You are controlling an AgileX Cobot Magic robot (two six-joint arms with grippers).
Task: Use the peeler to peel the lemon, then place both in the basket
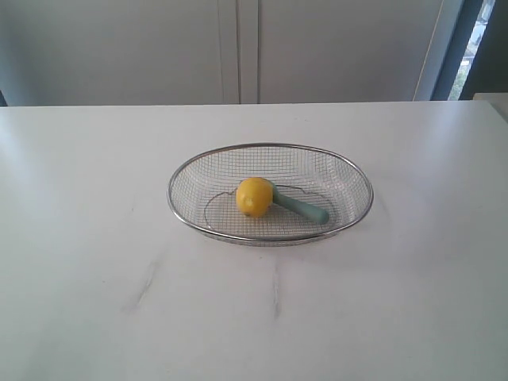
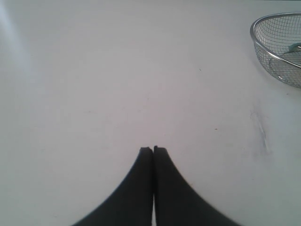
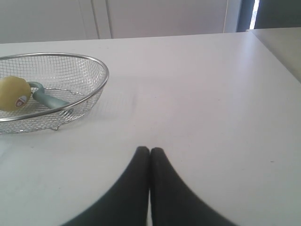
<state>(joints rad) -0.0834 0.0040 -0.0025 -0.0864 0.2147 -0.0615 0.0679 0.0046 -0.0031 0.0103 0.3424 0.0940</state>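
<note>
The yellow lemon [image 1: 254, 197] lies inside the silver wire basket [image 1: 181, 171] in the middle of the white table. The peeler [image 1: 302, 208], with its teal-green handle, lies in the basket too, its head against the lemon. In the right wrist view the lemon [image 3: 14, 93] shows its sticker, next to the peeler [image 3: 47, 99] in the basket [image 3: 96, 66]. My left gripper [image 2: 153, 149] is shut with nothing in it, over bare table away from the basket [image 2: 263, 52]. My right gripper [image 3: 150, 149] is likewise shut and holds nothing. Neither arm shows in the exterior view.
The white table [image 1: 95, 262] carries faint grey marks [image 1: 147, 284] in front of the basket. Pale cabinet doors [image 1: 238, 48] stand behind the table's far edge. A window strip [image 1: 468, 44] is at the back right.
</note>
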